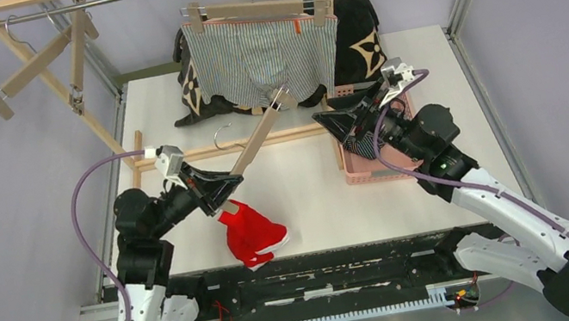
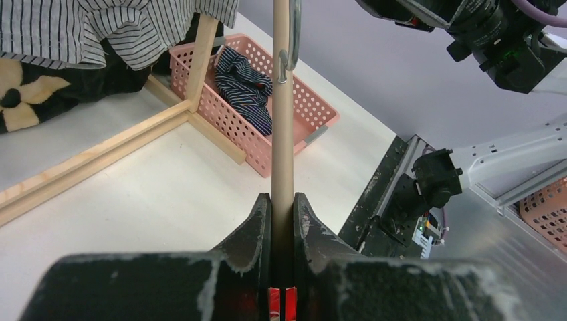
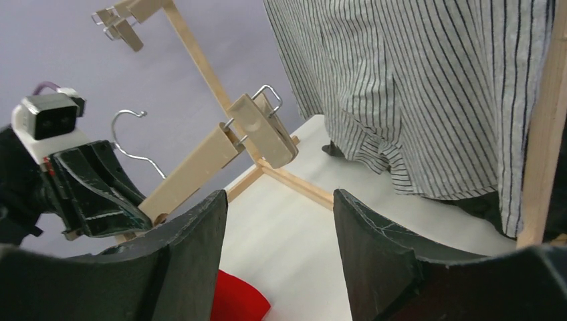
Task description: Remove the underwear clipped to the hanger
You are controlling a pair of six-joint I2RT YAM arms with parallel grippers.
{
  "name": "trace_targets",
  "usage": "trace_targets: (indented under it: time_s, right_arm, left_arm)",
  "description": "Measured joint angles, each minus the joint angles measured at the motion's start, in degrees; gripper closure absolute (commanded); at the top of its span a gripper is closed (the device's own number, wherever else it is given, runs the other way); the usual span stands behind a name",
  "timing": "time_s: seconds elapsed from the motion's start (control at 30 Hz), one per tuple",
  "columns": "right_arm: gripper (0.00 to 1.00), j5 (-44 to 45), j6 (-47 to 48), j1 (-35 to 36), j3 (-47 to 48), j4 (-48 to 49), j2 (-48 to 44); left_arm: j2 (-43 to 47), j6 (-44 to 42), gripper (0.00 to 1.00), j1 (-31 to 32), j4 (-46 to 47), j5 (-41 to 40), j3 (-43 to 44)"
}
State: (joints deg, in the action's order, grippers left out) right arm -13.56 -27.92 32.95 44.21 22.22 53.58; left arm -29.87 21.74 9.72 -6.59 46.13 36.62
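Red underwear (image 1: 257, 233) is sagging onto the table (image 1: 314, 199) in front of the left arm, and it appears to be hanging by one clip from the low end of a loose wooden hanger (image 1: 260, 138). Your left gripper (image 1: 226, 186) is clamping that hanger's bar tightly. Your right gripper (image 3: 281, 200) is standing wide with nothing between its fingers, hovering over the pink basket (image 2: 301, 107) where the navy striped pair (image 2: 244, 87) is lying. The pinstriped pair (image 1: 263, 55) is hanging clipped on the rack (image 1: 48, 73).

The hanger's free clip (image 3: 261, 130) is pointing near the pinstriped hem, so swinging the hanger is risking a snag. Tugging the red cloth sideways is likely to be twisting the bar in the jaws.

Bare tabletop is showing between the arms. The base rail (image 2: 100, 157) is bounding the far side, and the basket is crowding the right.
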Motion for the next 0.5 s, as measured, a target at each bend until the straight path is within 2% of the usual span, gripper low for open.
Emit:
trace_targets:
  time_s: [0.13,0.37,0.5]
  right_arm:
    - [0.33,-1.9,-4.6,0.0,-0.4,5.0,1.7]
    - [0.35,-8.8,-13.8,0.4,-1.3,17.0,11.3]
    - [0.35,-10.4,-15.2,2.3,-1.6,19.2,13.2]
  left_arm:
    - [-0.5,2.5,0.97,0.0,3.4,0.0,-1.6]
    - [-3.0,8.1,0.97,0.0,12.1,2.0,-2.6]
    - [-4.3,11.7,0.97,0.0,18.3,3.1,-3.1]
